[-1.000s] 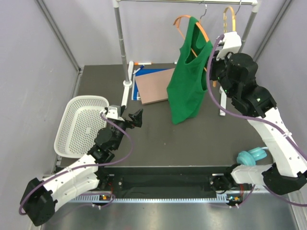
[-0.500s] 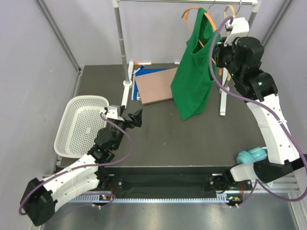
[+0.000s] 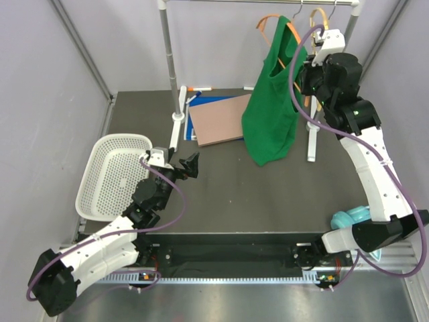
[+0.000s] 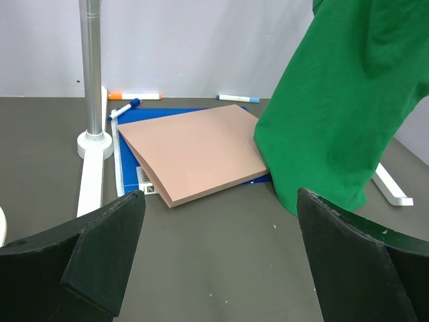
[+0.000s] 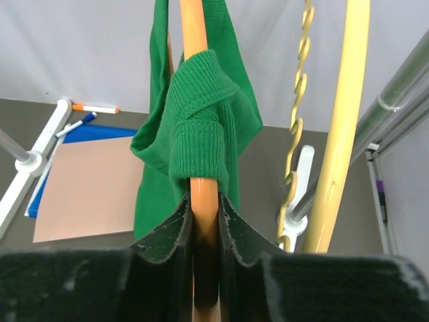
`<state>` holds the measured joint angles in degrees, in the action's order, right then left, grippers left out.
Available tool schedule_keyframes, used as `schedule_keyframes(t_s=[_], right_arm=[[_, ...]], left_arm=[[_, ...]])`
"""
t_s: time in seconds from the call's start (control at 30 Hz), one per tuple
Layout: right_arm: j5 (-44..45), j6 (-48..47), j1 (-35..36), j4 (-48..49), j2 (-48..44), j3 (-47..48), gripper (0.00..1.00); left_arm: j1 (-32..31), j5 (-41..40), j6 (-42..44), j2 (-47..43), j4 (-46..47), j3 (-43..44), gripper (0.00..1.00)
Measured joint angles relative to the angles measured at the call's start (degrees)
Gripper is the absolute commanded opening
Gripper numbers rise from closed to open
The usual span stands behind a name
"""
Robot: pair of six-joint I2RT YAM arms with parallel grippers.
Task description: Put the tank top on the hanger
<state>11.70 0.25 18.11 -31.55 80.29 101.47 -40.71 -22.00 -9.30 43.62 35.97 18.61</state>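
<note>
The green tank top (image 3: 271,114) hangs on the orange hanger (image 3: 271,21), raised near the rail at the back right. In the right wrist view a strap of the tank top (image 5: 201,114) wraps the hanger's arm (image 5: 195,30). My right gripper (image 5: 205,211) is shut on that orange arm just below the strap; in the top view it is at the garment's right side (image 3: 305,70). My left gripper (image 3: 189,166) is open and empty, well above the table, left of the garment. The left wrist view shows the garment's lower part (image 4: 342,121) hanging ahead on the right.
A yellower hanger with a wavy bar (image 5: 345,121) hangs right beside the held one. A metal rack pole (image 3: 169,54) and its white foot (image 4: 92,144) stand at the back. A pink board on a blue one (image 3: 218,119), markers (image 4: 134,96) and a white basket (image 3: 114,174) lie on the table.
My right gripper has moved the hanger with the tank top back and to the right, closer to the rail and the yellower hanger. The left arm has not moved.
</note>
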Motion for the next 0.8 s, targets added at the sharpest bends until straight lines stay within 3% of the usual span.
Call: schedule_keyframes(t_s=[0.03,0.07,0.17,0.27,0.43,0.8], right_arm=[[-0.11,0.17,0.00,0.50,-0.24,-0.61,0.27],[-0.28,0.44,0.00,0.79,-0.50,-1.05,0.48],[-1.05,1.01,-0.02,1.81,-1.18,-1.66,0.70],[-1.53,1.20,-0.02,2.54,-2.03,-1.66,0.87],[-2.43,1.46,-0.02,3.26,-4.85,-2.60,1.00],[-9.92,4.92,0.96,6.91,-21.68,-20.00,1.00]], left_arm=[[0.00,0.00,0.00,0.00,-0.02,0.00,0.99],[0.00,0.00,0.00,0.00,0.00,0.00,0.99],[0.00,0.00,0.00,0.00,0.00,0.00,0.99],[0.00,0.02,0.00,0.00,0.00,0.00,0.99],[0.00,0.02,0.00,0.00,0.02,-0.02,0.99],[0.00,-1.55,-0.04,0.00,-0.87,-0.02,0.99]])
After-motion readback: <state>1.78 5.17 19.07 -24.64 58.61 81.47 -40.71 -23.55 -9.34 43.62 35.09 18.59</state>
